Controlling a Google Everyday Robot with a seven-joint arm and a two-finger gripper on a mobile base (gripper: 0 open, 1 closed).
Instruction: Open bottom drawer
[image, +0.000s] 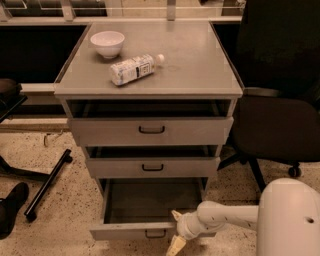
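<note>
Speckled terrazzo flooring runs under a grey metal cabinet (148, 94) that fills the middle of the camera view, with a black office chair (280, 125) close against its right side. A white robot arm (235, 214) comes in from the lower right corner and reaches left across the floor.

All three drawers stand out from the cabinet body. The top drawer (110, 132) has the tallest and widest front, and the middle drawer (115, 168) below it is narrower; both are only slightly out. The bottom drawer (125, 231) sits lowest, pulled much further out toward the camera than the other two. Its tray runs front to back, showing a dark interior, while the long axis of its narrow front panel lies left to right, face toward the viewer.

The end effector (175, 231) is at the right part of that front panel, just right of the small black loop handle (155, 233); it is released.

On the tabletop (200, 60) a plastic bottle (134, 69) lies on its side, cap toward the right, near a white bowl (107, 43) at the back left.
</note>
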